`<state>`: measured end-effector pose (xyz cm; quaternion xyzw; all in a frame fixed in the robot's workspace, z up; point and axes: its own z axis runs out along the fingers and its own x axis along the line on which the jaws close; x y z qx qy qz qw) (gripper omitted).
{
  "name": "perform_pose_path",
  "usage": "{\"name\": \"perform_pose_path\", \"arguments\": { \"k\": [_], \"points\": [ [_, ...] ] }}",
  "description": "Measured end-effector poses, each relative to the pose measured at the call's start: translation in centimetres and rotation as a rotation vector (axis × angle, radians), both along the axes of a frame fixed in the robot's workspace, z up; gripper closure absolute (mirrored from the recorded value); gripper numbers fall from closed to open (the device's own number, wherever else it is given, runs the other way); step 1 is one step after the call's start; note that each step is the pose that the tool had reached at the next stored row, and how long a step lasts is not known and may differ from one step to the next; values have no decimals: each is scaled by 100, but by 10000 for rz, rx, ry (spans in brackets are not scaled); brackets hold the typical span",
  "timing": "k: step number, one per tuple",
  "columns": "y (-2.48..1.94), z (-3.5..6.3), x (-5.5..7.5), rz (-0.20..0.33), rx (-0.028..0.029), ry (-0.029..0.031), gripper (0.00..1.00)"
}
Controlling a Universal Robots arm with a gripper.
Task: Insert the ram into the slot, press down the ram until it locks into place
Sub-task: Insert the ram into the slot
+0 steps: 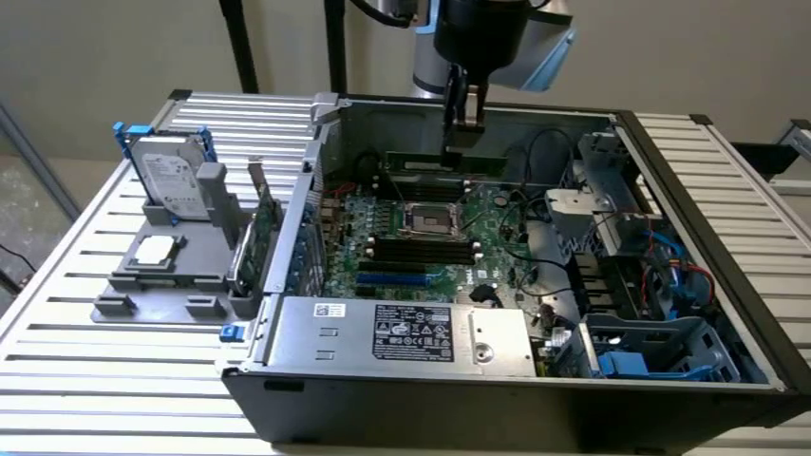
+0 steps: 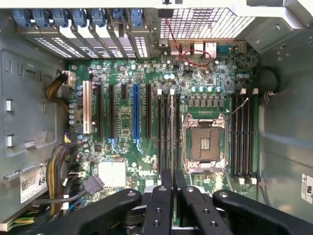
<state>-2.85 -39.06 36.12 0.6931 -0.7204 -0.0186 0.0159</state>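
Inside the open computer case [image 1: 292, 380] lies the green motherboard [image 1: 507, 204], with black memory slots [image 1: 419, 250] on the near side of the CPU socket [image 1: 428, 220]. My gripper [image 1: 464, 128] hangs from above over the board's far side. It is shut on the ram [image 1: 424, 161], a thin green stick held level just under the fingers, above the board. In the wrist view the black fingers [image 2: 159, 210] stand close together, with the ram edge-on as a thin strip [image 2: 173, 178] between them. That strip lines up over the memory slots [image 2: 168, 132]; a second bank of slots [image 2: 243, 137] lies across the socket [image 2: 205, 144].
A grey fixture [image 1: 165, 280] on the slatted table at the exterior view's left holds a hard drive [image 1: 171, 176], a CPU chip [image 1: 155, 250] and a broad green expansion card [image 1: 260, 233]. The power supply [image 1: 393, 332] and a drive cage [image 1: 647, 347] with cables fill the case's near and right parts.
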Motion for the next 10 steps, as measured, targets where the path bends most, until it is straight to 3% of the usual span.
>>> {"name": "perform_pose_path", "arguments": {
  "k": [10],
  "points": [
    [0,-176,-21,-44,-3,30,87]
  ]
}}
